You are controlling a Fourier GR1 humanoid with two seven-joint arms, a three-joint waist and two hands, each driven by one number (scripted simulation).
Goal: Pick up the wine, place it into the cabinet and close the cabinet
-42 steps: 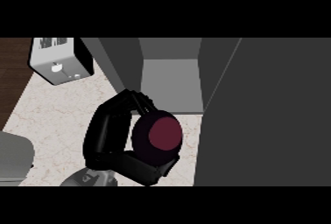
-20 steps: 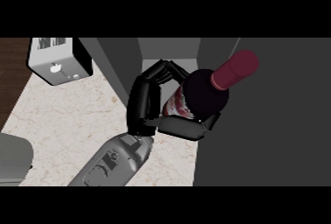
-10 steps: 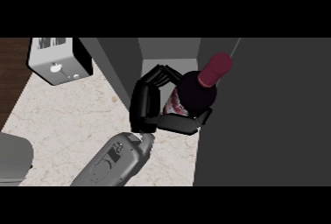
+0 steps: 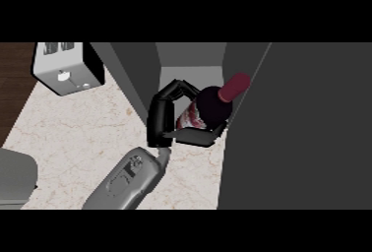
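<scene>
Wine at cabinet mouth, held.
Hand (image 4: pixel 169 123) curls round the wine (image 4: pixel 210 106), bottle tilted, cap pointing up-right toward the open cabinet (image 4: pixel 190 59); interior lies just beyond; door (image 4: pixel 305 128) alongside, right.

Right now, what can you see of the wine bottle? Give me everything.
The wine bottle is dark, nearly black, with a dark red cap on its neck and a pale label with red print low on its body. It tilts, with the neck pointing up and to the right toward the cabinet door. A black hand curls round its body, fingers on the left and underneath. It sits at the mouth of the open cabinet, above the counter. Its base is hidden.
</scene>
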